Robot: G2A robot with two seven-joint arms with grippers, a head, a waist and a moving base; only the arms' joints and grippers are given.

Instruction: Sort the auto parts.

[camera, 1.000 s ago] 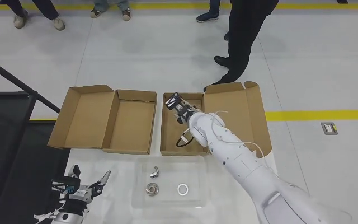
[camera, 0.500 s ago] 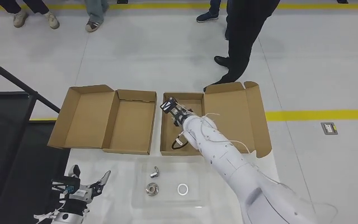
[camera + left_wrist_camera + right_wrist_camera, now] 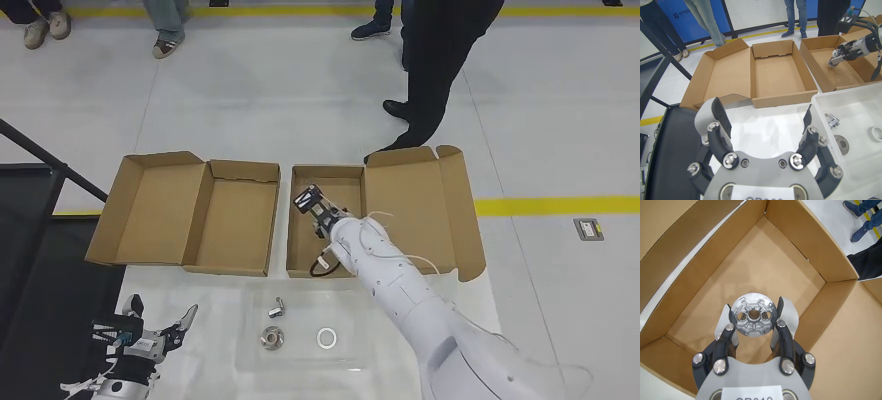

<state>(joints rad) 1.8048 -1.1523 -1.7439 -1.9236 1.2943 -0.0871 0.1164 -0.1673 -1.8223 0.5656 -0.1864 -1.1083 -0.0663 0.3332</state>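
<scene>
My right gripper [image 3: 754, 306] is shut on a round grey metal disc [image 3: 753, 319] with a centre hole, held above the floor of the right cardboard box [image 3: 753, 266]. From above, that gripper [image 3: 312, 203] hangs over the far half of the right box [image 3: 300, 242]. An empty left cardboard box [image 3: 235, 215] stands beside it. A clear bin [image 3: 305, 284] nearer me holds a small clamp [image 3: 278, 306], a flange [image 3: 271, 339] and a ring [image 3: 327, 338]. My left gripper [image 3: 762, 106] is open over the white table, left of the bin [image 3: 815, 100].
Both boxes have their lids folded flat outward. A black surface [image 3: 668, 144] borders the table on the left side. People stand on the floor beyond the boxes; one in dark trousers is close behind the right box.
My right gripper has moved lower inside the right box, still holding the disc. The left arm has kept still.
</scene>
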